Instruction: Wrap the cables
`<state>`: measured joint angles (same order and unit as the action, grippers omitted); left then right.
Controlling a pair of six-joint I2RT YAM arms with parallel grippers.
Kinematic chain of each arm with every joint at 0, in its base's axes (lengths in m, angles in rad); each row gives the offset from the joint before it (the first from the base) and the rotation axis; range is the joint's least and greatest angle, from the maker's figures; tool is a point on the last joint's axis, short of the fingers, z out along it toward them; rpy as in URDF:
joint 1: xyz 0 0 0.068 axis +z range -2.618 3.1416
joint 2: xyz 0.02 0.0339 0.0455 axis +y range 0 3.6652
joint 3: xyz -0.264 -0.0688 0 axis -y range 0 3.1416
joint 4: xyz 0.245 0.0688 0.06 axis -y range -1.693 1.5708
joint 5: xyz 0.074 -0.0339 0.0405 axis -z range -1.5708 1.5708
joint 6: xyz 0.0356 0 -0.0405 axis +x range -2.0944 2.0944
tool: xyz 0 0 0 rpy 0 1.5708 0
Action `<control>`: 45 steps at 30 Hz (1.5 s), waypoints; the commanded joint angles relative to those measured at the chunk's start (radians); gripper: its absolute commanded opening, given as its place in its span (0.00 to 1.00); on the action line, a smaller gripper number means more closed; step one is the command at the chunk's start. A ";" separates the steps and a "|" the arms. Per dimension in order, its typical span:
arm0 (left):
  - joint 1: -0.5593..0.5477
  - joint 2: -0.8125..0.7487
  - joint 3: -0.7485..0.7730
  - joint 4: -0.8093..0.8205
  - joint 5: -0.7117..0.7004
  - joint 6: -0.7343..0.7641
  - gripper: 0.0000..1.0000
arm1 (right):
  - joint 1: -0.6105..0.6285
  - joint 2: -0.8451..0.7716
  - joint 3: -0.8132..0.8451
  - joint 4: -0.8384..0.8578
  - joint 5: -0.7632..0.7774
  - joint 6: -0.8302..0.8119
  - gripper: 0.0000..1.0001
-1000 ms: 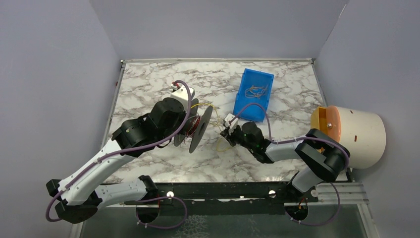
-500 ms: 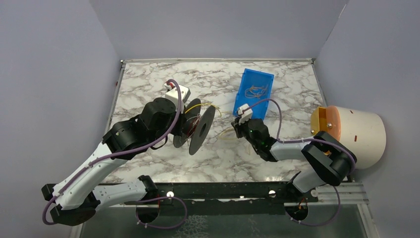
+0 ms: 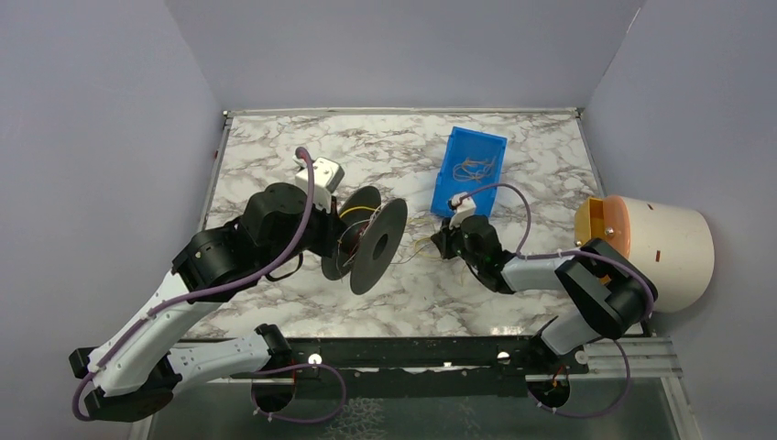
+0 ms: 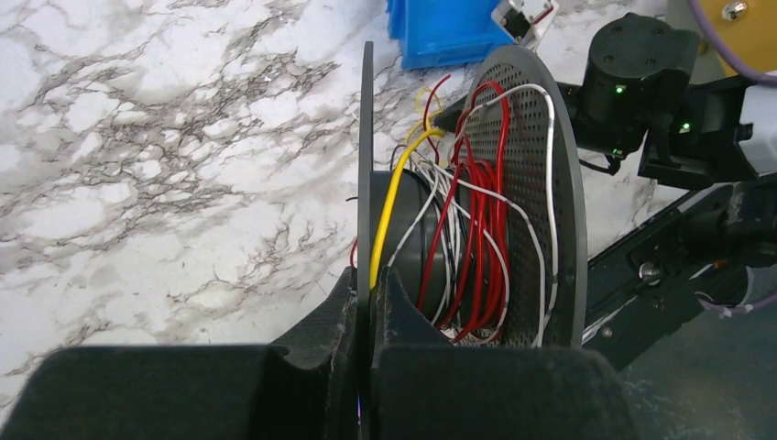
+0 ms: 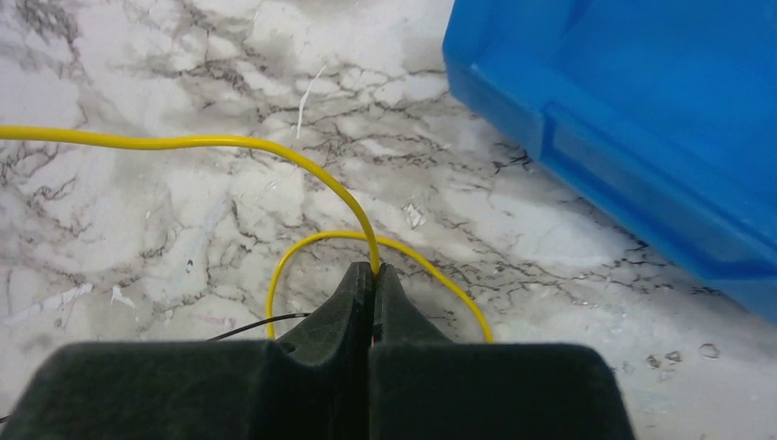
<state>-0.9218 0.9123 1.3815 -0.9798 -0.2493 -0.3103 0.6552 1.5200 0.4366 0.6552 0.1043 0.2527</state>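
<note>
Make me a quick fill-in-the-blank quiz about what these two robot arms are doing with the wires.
1. The right claw is shut on a wire coloured ____.
2. The left claw grips one disc of the spool, which carries white, yellow and ____ strands.
3. The bin just beyond the right claw is ____.

Missing words: yellow; red; blue.

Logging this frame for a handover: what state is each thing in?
spool: on edge, partly wound.
yellow wire: pinched, curving slack.
left gripper: shut on spool flange.
right gripper: shut on yellow wire.
blue bin: open, few wires inside.
</note>
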 commanded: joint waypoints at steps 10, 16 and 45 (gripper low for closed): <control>0.006 -0.045 -0.021 0.239 -0.130 -0.092 0.00 | 0.040 0.036 -0.017 -0.001 -0.249 0.107 0.01; 0.006 -0.050 -0.076 0.332 -0.212 -0.098 0.00 | 0.152 -0.005 -0.051 0.026 -0.232 0.137 0.01; 0.006 0.034 -0.334 0.567 -0.522 -0.075 0.00 | 0.586 -0.443 0.141 -0.407 -0.107 0.099 0.01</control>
<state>-0.9203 0.9535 1.0679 -0.5133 -0.7029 -0.3813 1.2087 1.1160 0.4923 0.3389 -0.0349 0.3737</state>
